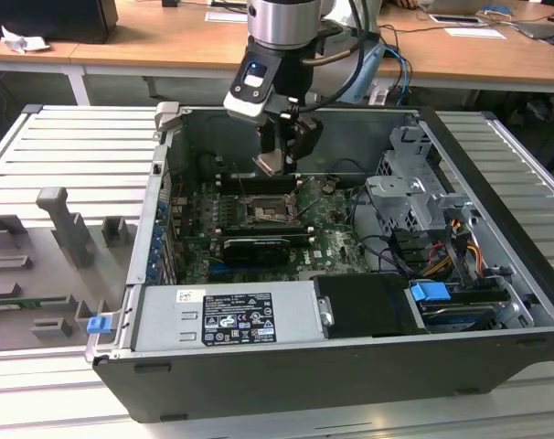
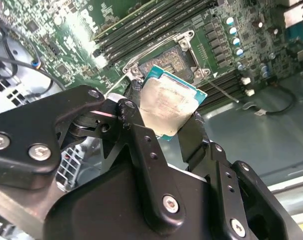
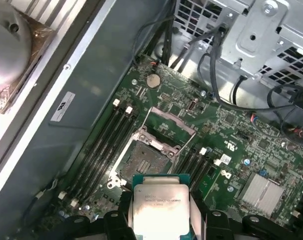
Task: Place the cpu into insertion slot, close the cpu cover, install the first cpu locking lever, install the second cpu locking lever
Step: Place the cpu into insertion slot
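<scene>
The arm hangs over the open computer case (image 1: 350, 380), which lies on its side on the slatted metal desk (image 1: 67, 155). The tool (image 1: 275, 163) is closed on the cpu (image 1: 267, 165), pinching it by two opposite edges, with the chip in the air above the green circuit board (image 1: 336, 242).

In the second wrist view, the black fingers (image 2: 194, 135) clamp either side of the cpu (image 2: 171, 107). Its dull silvery face is turned up and a teal edge shows around the rim.

The insertion slot (image 1: 263, 216) sits below and slightly ahead of the chip, bare, with nothing seated in it. In the first wrist view, the cpu (image 3: 159, 207) hovers just beside the slot (image 3: 144, 160), apart from it and not touching.

The cpu cover (image 3: 173, 121) is swung up and open at the slot's far edge, and the board shows through its central cutout. In the second wrist view, thin metal lever wires (image 2: 221, 90) stand loose beside the slot (image 2: 174, 62), not latched down. Long dark memory slots (image 3: 109, 137) run alongside the socket on both sides.

The grey power supply box (image 1: 227, 315) fills the near corner of the case, well apart from the tool.
</scene>
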Motion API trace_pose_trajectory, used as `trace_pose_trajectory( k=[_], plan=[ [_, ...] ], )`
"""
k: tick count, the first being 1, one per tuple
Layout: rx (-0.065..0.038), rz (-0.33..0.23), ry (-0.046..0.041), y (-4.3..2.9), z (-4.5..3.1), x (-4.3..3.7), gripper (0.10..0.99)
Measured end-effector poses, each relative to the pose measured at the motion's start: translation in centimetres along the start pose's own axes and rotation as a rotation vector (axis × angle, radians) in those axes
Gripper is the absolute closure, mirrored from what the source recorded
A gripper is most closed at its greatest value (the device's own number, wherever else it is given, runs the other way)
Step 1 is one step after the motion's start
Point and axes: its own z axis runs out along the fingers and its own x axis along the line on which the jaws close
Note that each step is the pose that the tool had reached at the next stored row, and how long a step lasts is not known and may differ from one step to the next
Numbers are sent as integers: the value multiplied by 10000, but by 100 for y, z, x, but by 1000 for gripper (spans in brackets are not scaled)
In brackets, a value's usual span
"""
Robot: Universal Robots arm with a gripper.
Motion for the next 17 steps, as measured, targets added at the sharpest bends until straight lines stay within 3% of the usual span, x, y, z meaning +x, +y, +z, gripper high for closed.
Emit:
trace_pose_trajectory(
  k=[15,17],
  plan=[
    [-71,2621,-189,-7,100,-3,549],
    [-87,3190,-230,-9,122,-3,549]
  ],
)
